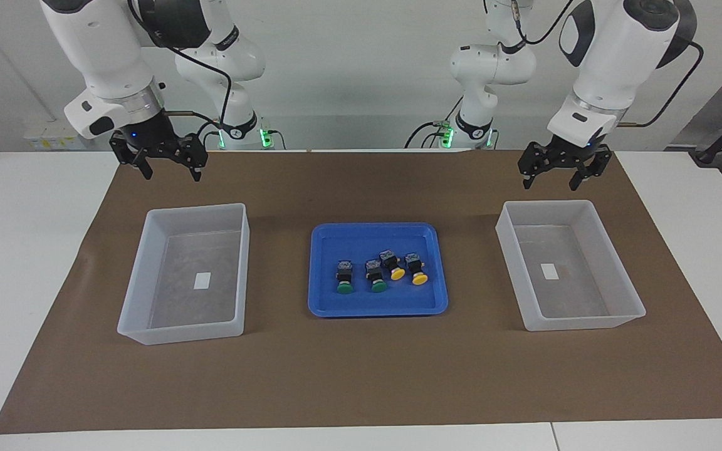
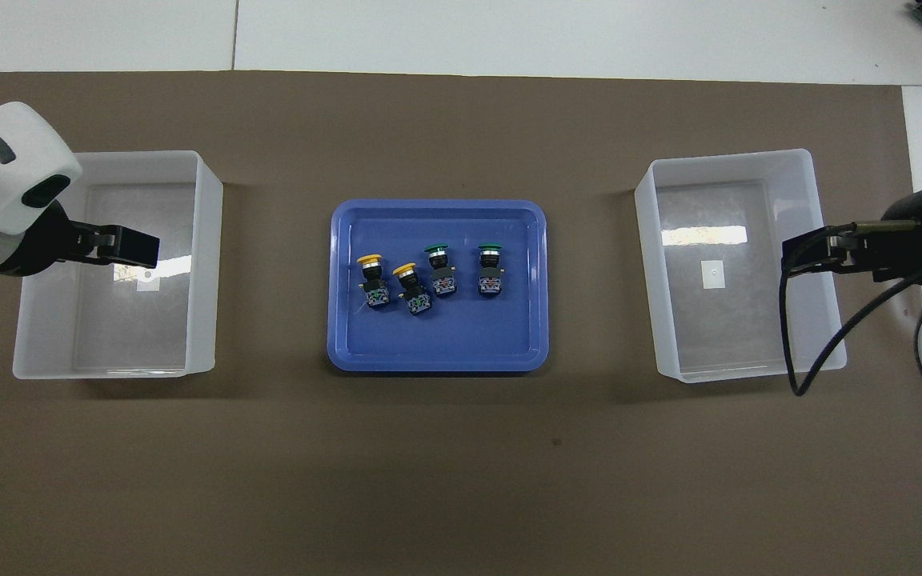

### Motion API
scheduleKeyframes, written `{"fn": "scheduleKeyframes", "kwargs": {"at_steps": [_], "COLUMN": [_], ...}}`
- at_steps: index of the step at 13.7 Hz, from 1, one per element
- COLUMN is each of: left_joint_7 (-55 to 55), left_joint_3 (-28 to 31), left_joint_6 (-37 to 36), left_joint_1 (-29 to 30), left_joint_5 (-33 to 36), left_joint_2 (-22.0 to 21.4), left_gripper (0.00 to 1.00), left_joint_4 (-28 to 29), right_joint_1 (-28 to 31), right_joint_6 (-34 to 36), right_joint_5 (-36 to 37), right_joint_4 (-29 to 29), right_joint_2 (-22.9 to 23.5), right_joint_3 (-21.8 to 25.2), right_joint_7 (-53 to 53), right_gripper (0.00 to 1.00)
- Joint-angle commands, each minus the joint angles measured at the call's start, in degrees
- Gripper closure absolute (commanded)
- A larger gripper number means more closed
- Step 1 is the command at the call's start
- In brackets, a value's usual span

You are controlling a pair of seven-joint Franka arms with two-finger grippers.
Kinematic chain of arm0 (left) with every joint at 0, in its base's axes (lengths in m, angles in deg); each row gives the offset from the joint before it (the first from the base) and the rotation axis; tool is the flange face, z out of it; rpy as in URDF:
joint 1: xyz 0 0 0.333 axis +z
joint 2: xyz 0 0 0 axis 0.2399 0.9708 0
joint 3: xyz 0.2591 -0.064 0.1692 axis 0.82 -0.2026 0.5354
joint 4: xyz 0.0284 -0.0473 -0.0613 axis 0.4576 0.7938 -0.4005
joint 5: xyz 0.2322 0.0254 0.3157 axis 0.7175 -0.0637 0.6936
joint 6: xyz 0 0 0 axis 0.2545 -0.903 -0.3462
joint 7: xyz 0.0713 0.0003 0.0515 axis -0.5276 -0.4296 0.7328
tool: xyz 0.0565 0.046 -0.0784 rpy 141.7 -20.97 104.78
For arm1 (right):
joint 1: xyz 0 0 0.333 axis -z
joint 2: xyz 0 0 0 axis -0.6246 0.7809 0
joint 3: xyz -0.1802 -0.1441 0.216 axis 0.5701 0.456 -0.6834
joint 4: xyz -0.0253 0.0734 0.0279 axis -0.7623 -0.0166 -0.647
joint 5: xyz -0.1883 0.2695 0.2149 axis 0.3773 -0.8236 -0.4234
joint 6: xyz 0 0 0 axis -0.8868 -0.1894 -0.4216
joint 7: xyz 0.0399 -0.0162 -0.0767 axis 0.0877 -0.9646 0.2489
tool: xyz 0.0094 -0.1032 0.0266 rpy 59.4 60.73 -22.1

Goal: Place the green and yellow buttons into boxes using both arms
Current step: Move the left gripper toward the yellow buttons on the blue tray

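Two green buttons (image 1: 344,279) (image 1: 376,277) and two yellow buttons (image 1: 394,266) (image 1: 417,270) lie side by side in a shallow blue tray (image 1: 373,238) at mid-table. They also show in the overhead view: green buttons (image 2: 438,268) (image 2: 490,268), yellow buttons (image 2: 373,280) (image 2: 411,286). One whitish box (image 1: 577,294) (image 2: 109,336) sits toward the left arm's end. The other box (image 1: 173,294) (image 2: 741,336) sits toward the right arm's end. Each holds only a white label. My left gripper (image 1: 550,181) (image 2: 121,248) hangs open, high over its box's robot-side edge. My right gripper (image 1: 172,174) (image 2: 809,256) waits open over its box's robot-side edge.
A brown mat (image 1: 361,376) covers most of the white table (image 1: 22,250); both boxes and the blue tray (image 2: 437,344) stand on it in one row. The arms' bases with green lights (image 1: 264,138) stand at the robots' edge.
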Motion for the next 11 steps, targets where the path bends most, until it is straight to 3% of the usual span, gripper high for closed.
{"fn": "scheduleKeyframes", "kwargs": {"at_steps": [1, 8, 11], "left_joint_7": [2.3, 12.73, 14.25], "left_joint_3": [0.56, 0.64, 0.56], "left_joint_6": [3.69, 15.1, 20.65], "left_joint_1": [-2.0, -8.15, -8.42], "left_joint_5": [-0.1, -1.33, -2.46], "left_joint_2": [0.4, 9.79, 11.47], "left_gripper": [0.0, 0.0, 0.0], "left_joint_4": [2.28, 2.29, 4.04], "right_joint_1": [0.65, 0.74, 0.74], "right_joint_6": [0.9, 0.9, 0.9], "right_joint_5": [-1.35, -1.35, -1.35], "right_joint_4": [0.13, 0.13, 0.13], "right_joint_2": [-0.62, -0.62, -0.62], "right_joint_3": [-0.12, -0.12, -0.12], "right_joint_7": [-1.74, -1.74, -1.74], "right_gripper": [0.0, 0.0, 0.0]}}
